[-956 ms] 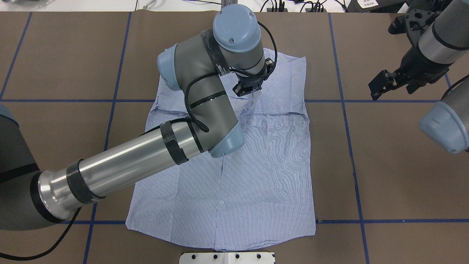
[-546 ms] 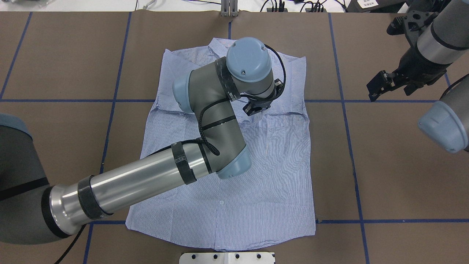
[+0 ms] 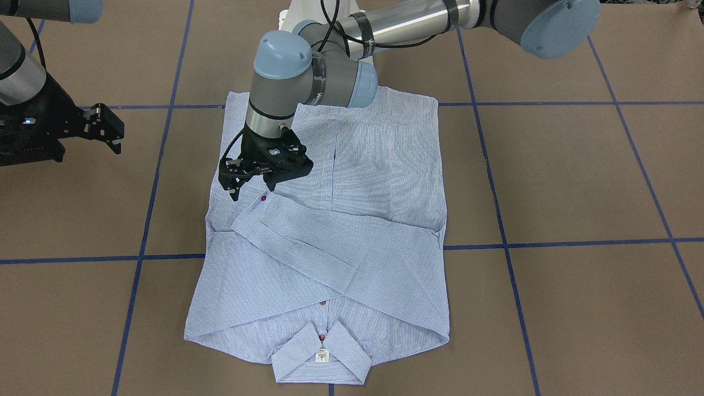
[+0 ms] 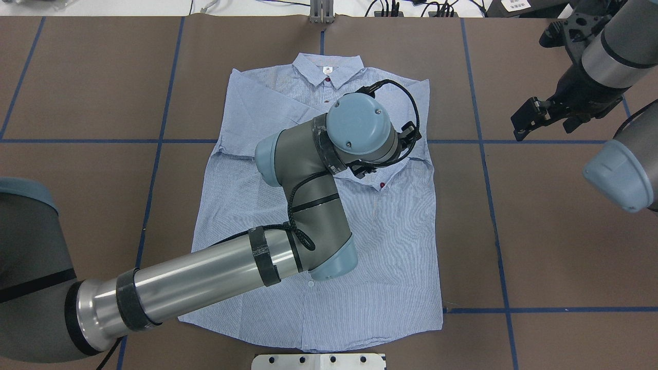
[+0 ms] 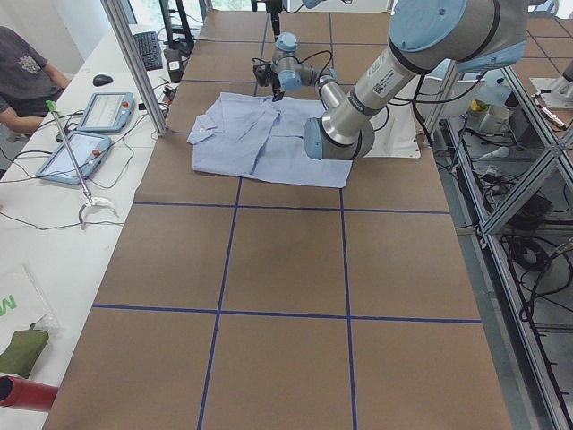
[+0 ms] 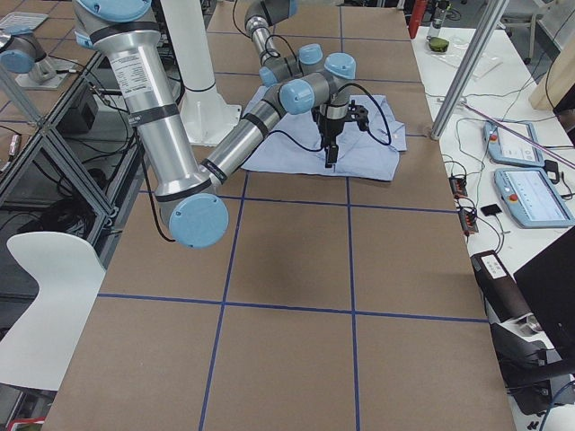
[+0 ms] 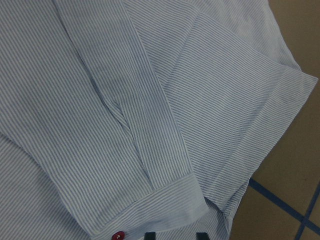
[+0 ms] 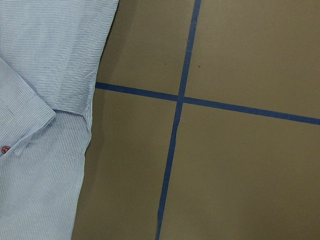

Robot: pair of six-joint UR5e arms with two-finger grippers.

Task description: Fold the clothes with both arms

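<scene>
Brown table (image 4: 565, 257) (blue tape grid (image 4: 77, 140)), white chair (image 6: 40, 305).

The shirt (image 5: 242, 143) lies on the table (image 5: 286, 296), collar toward 9 o'clock. The left arm (image 5: 367, 85) leans in from 1 o'clock, its gripper (image 5: 274, 90) over the shirt's 12 o'clock edge. A person (image 5: 20, 63) sits at 10 o'clock by two tablets (image 5: 109, 111).

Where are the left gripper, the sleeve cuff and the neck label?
left gripper (image 3: 252, 188), exterior front-facing view, midway between its fingertips.
sleeve cuff (image 3: 250, 214), exterior front-facing view, middle of the cuff band.
neck label (image 3: 322, 356), exterior front-facing view, centre of the white tag.
</scene>
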